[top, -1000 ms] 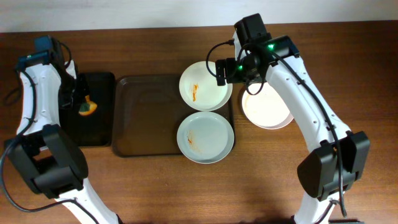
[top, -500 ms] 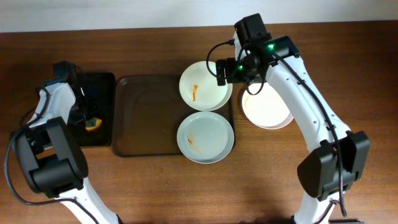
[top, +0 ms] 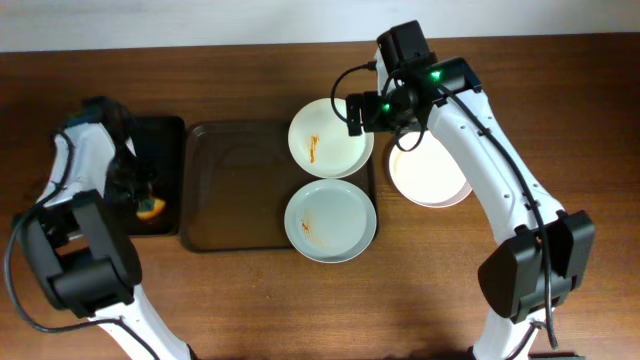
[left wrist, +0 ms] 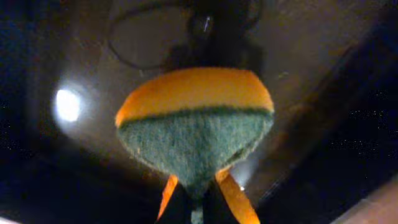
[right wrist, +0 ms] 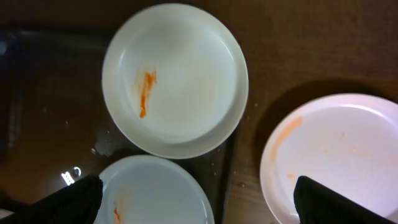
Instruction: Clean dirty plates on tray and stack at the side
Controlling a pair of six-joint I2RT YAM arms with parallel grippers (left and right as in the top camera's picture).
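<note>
So on your tabletop (top: 580, 120) the tray (top: 240, 190) sits around the middle, with the narrow tray (top: 160, 130) just beside it on the left. Two plates are on the tray's right end: the far plate (top: 330, 138) hangs over the far right corner, and the near plate (top: 330, 222) hangs over the near right corner. The third plate (top: 430, 175) is off the tray, on the tabletop just to its right. The sponge (left wrist: 196, 124) is pinched in your left hand (left wrist: 193, 208) over the narrow tray's near end.

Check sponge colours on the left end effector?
Orange foam with a dark green scrub layer; the sponge shows best in the left wrist view.
</note>
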